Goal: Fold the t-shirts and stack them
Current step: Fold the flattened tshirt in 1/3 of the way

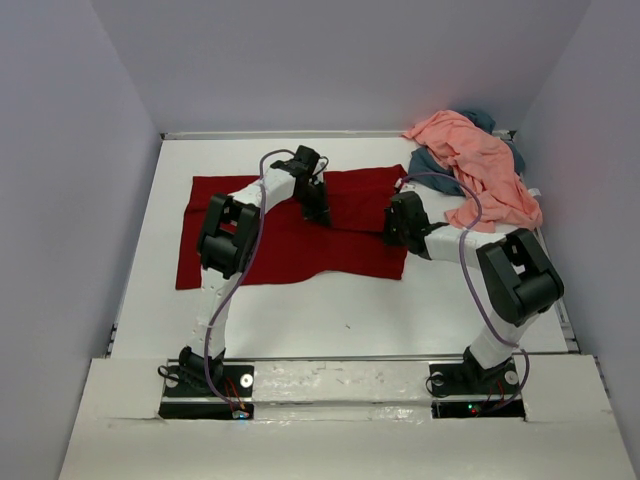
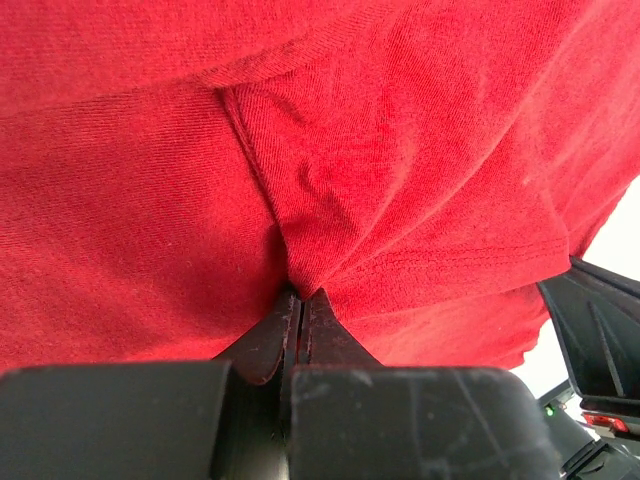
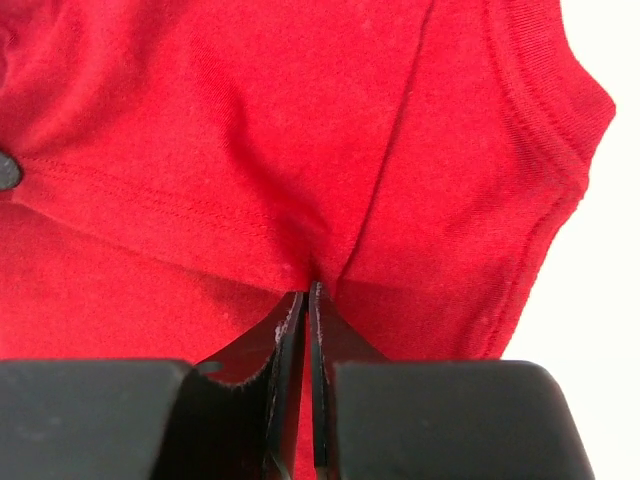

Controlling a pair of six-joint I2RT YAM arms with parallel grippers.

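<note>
The dark red t-shirt (image 1: 280,250) lies spread across the middle of the white table (image 1: 350,312). My left gripper (image 1: 321,214) is down on the shirt's upper middle. In the left wrist view this gripper (image 2: 300,296) is shut, pinching a raised fold of the red cloth (image 2: 400,150). My right gripper (image 1: 393,231) is at the shirt's right edge. Its wrist view shows the gripper (image 3: 312,290) shut on the red cloth (image 3: 250,120) beside a seam, near the sleeve hem. A salmon pink t-shirt (image 1: 478,160) is heaped over a slate blue-grey one (image 1: 430,163) at the back right.
The heap of two shirts fills the back right corner against the wall. Bare table (image 3: 600,300) shows just right of the red sleeve. Grey walls enclose the table on three sides, and both arm bases stand at the near edge.
</note>
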